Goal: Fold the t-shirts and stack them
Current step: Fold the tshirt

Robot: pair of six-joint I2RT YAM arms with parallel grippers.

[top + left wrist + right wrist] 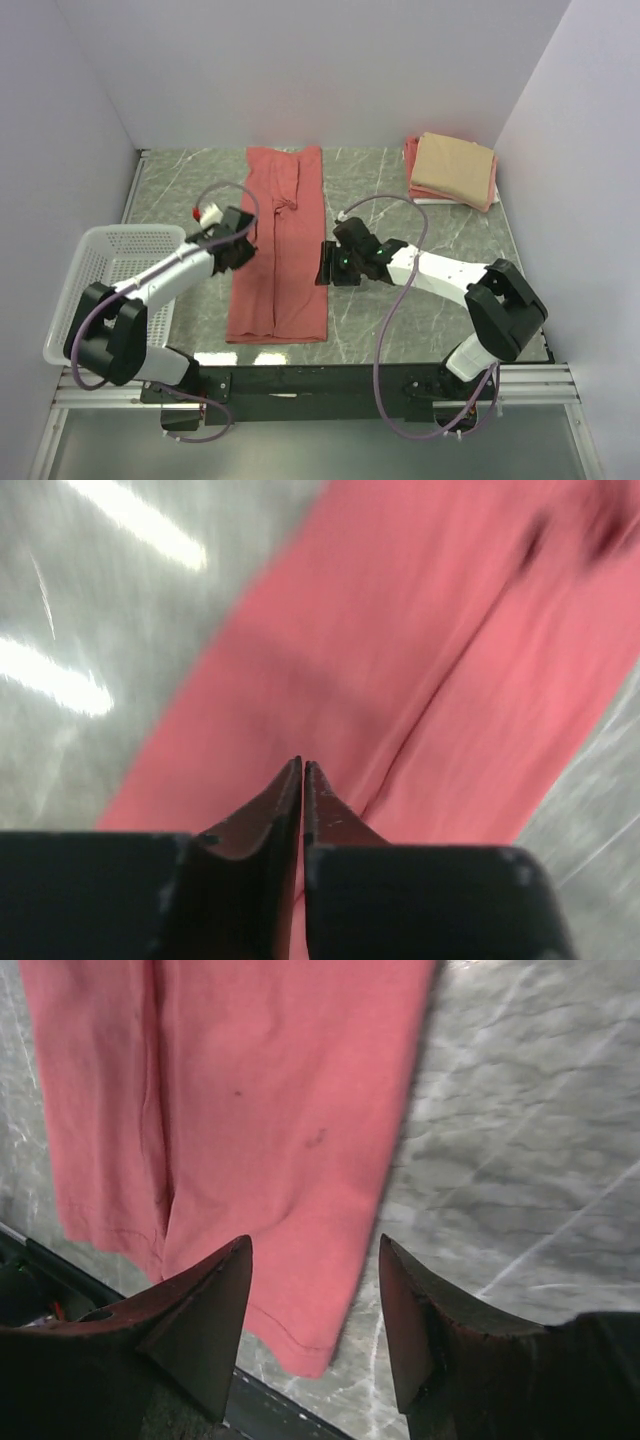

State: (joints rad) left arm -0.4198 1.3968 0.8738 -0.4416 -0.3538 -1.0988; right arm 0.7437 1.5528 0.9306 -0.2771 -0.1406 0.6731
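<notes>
The salmon-red t-shirt [280, 245] lies flat mid-table [380, 180], folded lengthwise into a long narrow strip running from near to far, with a seam-like crease down its middle. At the far right, a folded tan t-shirt [455, 168] rests stacked on a folded pink t-shirt [411, 165].

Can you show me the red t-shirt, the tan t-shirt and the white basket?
red t-shirt [278, 250]: top view, middle of the long folded strip.
tan t-shirt [455, 168]: top view, middle of its top face.
white basket [110, 262]: top view, bare mesh floor near its far rim.
</notes>
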